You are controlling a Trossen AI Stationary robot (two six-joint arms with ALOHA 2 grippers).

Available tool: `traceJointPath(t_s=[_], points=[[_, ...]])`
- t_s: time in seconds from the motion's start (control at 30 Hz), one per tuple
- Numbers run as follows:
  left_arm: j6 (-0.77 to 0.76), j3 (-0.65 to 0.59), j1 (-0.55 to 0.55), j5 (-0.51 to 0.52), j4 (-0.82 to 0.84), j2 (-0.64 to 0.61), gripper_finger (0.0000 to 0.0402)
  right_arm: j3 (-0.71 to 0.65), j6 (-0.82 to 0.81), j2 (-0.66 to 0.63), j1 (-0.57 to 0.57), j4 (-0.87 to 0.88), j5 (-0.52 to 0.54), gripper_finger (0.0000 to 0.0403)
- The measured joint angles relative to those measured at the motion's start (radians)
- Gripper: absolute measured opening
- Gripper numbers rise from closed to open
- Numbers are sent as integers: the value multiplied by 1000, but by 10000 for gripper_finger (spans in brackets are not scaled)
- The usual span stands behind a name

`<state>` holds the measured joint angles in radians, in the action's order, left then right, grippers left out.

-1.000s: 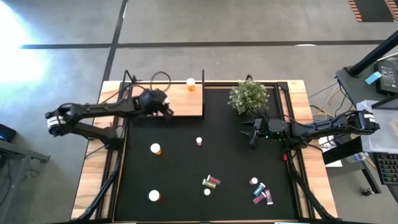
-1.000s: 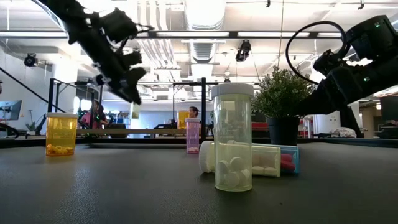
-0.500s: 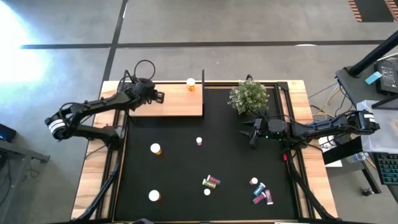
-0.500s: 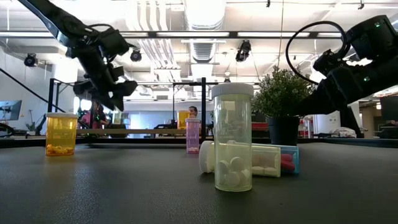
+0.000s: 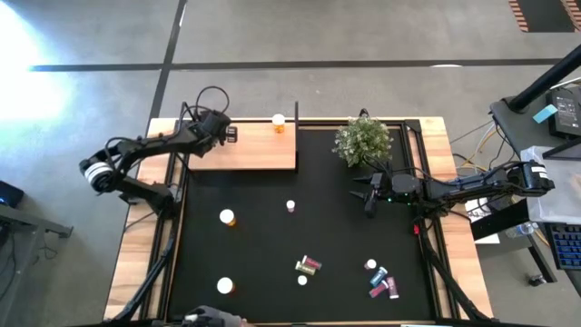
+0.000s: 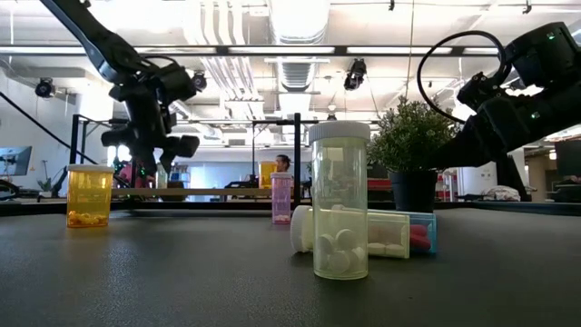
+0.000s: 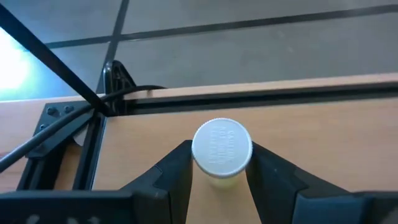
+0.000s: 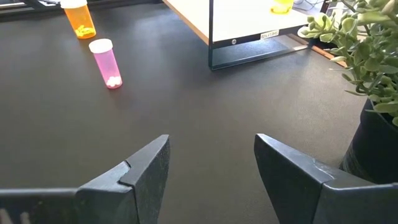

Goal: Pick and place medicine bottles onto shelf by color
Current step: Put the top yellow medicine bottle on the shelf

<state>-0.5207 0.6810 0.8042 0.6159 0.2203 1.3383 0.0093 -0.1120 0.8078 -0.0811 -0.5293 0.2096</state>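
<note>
Over the shelf's (image 5: 263,153) far left corner, the left claw (image 7: 219,180) grips a yellowish, white-capped bottle (image 7: 221,152) by its body below the cap: light, rigid, probably slick plastic. The right claw (image 8: 211,163) waits wide beside the plant (image 5: 362,140).

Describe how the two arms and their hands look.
Both arms are dark, slim and jointed, each with a white band near the shoulder end. A black cable loops above the left hand. The right hand has two blocky black fingers; a small green light glows behind them.
</note>
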Motion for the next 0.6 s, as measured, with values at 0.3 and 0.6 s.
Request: traceJointPath(t_s=[0.3, 0.6], points=[[1, 0, 22, 21, 10, 2, 125, 0, 0, 0, 0, 0, 0, 224], [2, 0, 22, 23, 23, 1, 129, 0, 0, 0, 0, 0, 0, 224]])
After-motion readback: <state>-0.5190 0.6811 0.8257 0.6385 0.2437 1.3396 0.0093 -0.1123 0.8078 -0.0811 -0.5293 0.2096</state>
